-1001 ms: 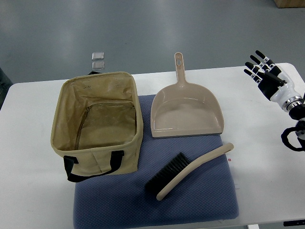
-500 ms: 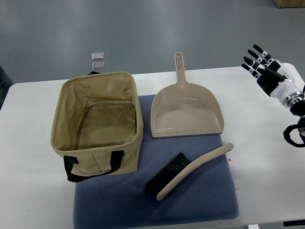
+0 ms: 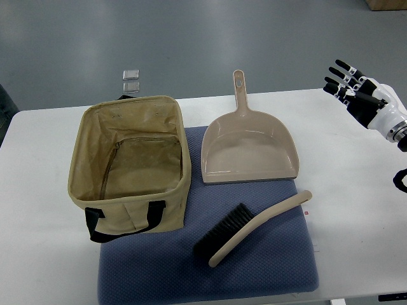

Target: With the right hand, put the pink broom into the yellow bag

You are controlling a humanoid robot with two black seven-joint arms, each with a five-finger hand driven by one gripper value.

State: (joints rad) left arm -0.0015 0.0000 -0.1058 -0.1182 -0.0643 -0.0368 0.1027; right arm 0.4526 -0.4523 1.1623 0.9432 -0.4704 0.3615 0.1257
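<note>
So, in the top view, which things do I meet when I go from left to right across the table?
Yellow bag → pink broom → right hand, open, above the table's far right corner. The dustpan overlaps the broom sideways, so I leave it out.

A beige dustpan (image 3: 249, 152) lies partly on a blue mat (image 3: 267, 260).

Even bright light, sharp focus

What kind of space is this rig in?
Probably a lab or workshop, not a home: a plain white table on a bare grey floor, household props staged on a blue mat, and the right hand open above the table's far right corner.
</note>
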